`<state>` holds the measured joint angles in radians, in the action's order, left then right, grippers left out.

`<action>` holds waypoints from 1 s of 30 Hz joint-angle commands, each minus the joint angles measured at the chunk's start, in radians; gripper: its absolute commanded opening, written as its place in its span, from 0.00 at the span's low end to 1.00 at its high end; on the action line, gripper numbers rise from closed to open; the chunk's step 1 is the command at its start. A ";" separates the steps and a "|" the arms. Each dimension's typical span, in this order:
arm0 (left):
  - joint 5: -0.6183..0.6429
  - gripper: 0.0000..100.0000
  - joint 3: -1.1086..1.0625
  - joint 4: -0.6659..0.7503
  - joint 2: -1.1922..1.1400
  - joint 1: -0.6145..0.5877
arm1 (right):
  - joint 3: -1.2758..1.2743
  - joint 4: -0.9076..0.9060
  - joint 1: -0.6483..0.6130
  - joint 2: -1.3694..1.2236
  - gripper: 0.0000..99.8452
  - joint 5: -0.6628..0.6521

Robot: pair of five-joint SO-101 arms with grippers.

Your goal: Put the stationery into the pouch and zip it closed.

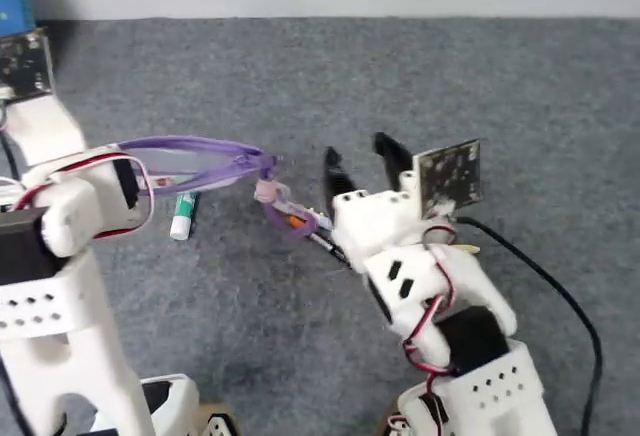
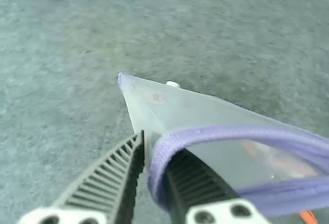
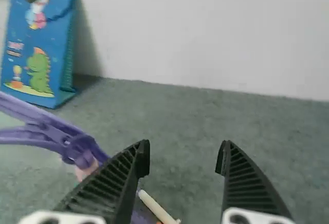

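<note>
Grey carpet [image 1: 450, 76] covers the whole table, with a pale wall behind. The left gripper [image 2: 154, 175] is clamped on one end of the pouch [image 1: 200, 144], holding it up off the carpet with its purple zip edge gaping open. The right gripper [image 1: 357, 153] hangs just past the pouch's other end, its jaws apart and holding nothing. A pen [image 1: 318, 238] lies on the carpet close under that arm, by the drooping zip end. A glue stick [image 1: 182, 216] sits below the pouch's rim (inside the clear wall or under it, I cannot tell).

My reading is that loading is in hand and the zipping is not yet begun. The next move calls for the right gripper to come down on the pen, lift it to the open mouth and drop it in while the left holds firm.

The left wrist view shows the pinch on the pouch's edge up close, and orange-pink shapes through its clear wall. The right wrist view gives the pink zip pull [image 3: 85, 171] just beside its own jaw, and a blue bag [image 3: 38, 44] against the wall.
</note>
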<state>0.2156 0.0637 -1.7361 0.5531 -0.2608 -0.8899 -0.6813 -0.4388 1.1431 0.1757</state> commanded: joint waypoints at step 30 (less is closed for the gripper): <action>-0.018 0.01 0.030 -0.015 0.005 -0.236 | 0.071 -0.137 0.173 -0.831 0.21 -0.537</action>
<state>0.2048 0.0637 -1.7361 0.5531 -0.4941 -0.8792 -0.8562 -0.2593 0.3284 -0.3414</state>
